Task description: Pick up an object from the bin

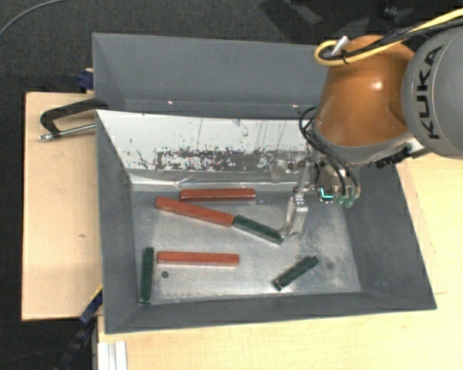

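Nearest lay a short dark green stick (295,272) and a red bar (197,259), both untouched. Behind them the gripper (296,220) stood low beside the right end of a green stick (256,230) set end to end with a red bar. Whether it was open or closed could not be told. Nothing looked lifted, so grasping and raising remained.

The metal bin (116,206) is scuffed and shiny, its sticks (197,259) matt.

Printed in dark capital letters: the brand name KUKA, running sideways along the rounded grey metal arm link (440,91). Found above and to the right of the gripper (295,226), just beyond the smooth orange wrist cover (363,91) sitting over the tool.
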